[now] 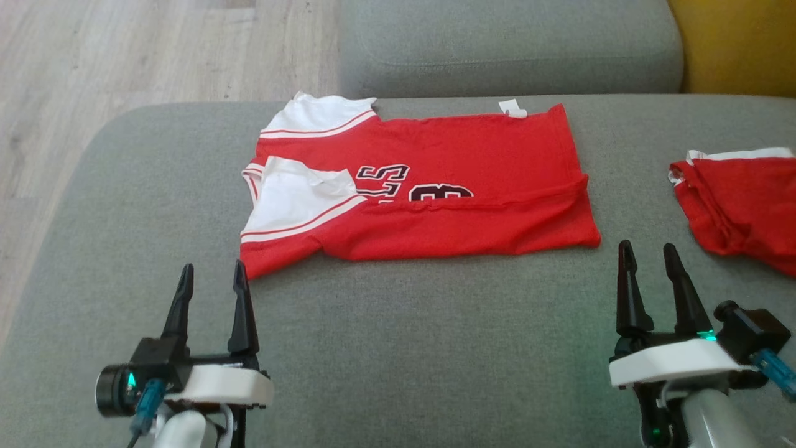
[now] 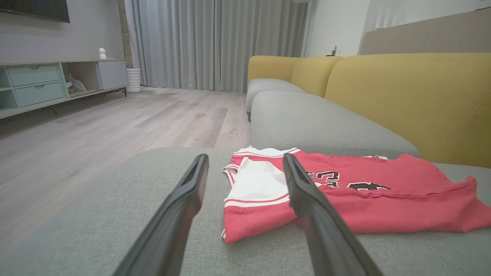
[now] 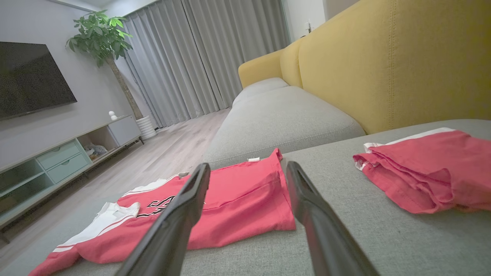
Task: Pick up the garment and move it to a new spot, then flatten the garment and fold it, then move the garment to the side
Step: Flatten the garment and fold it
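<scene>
Left fingers [image 1: 243, 311] apart, just beside garment's [image 1: 435, 236] near corner.

Garment [image 1: 472, 149]: the black print [image 1: 382, 180] runs under the lengthwise fold. The lower half of the characters is hidden and I cannot read them.
White tag [image 1: 513, 108] on the far hem: too small to read.
Second red garment [image 1: 740, 199]: cut off by the right edge in the head and right wrist views.
Left wrist view: one finger [image 2: 307, 199] of my left gripper [image 2: 245, 155] covers part of the garment's near edge.
White object [image 2: 102, 53] on the cabinet [image 2: 57, 76]: too small to identify.
Television [image 3: 30, 80]: cut by the left edge.
</scene>
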`<state>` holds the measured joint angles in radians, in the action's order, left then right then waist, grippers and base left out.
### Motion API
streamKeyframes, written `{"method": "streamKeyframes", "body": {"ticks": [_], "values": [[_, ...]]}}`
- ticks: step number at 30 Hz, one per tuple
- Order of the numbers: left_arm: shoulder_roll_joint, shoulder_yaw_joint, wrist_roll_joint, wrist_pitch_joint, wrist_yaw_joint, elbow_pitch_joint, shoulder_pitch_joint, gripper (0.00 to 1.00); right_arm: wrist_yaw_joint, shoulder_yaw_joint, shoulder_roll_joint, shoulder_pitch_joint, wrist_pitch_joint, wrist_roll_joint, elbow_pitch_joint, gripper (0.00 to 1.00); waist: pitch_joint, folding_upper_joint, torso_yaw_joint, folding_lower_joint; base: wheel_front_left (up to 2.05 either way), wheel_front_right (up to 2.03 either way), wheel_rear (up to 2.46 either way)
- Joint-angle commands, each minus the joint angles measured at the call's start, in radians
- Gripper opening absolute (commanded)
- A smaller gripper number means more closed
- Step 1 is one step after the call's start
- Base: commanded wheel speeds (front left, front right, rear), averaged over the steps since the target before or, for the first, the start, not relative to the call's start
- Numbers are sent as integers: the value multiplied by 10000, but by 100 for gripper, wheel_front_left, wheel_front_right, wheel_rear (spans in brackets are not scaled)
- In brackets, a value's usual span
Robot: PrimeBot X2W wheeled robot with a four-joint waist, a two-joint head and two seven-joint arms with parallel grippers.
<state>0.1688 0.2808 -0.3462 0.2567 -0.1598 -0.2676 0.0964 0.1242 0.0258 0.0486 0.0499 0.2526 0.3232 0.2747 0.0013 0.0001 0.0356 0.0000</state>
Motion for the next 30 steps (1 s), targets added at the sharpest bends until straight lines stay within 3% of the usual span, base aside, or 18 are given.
{"method": "streamKeyframes", "body": {"ticks": [1,14,24,29,30], "values": [[12,-460,128,51,125,129,677,100,65,307,18,482,91,53,-364,100,145,-1,-75,0,0,0,0],[236,-590,-470,-1360,741,-3237,2752,100,65,960,17,821,91,69,-473,100,1559,-1,-865,0,0,0,0],[684,-885,-644,-1704,582,-5830,4080,100,65,1089,17,1080,91,181,-560,100,2147,-1,-1372,0,0,0,0],[674,-866,-902,-2362,910,-6754,4394,100,65,884,17,1177,91,266,-626,100,2213,-1,-1417,0,0,0,0],[663,-774,-885,-2525,1020,-6888,4433,55,65,821,17,1217,91,273,-651,100,2214,-1,-1403,0,0,0,0]]}}
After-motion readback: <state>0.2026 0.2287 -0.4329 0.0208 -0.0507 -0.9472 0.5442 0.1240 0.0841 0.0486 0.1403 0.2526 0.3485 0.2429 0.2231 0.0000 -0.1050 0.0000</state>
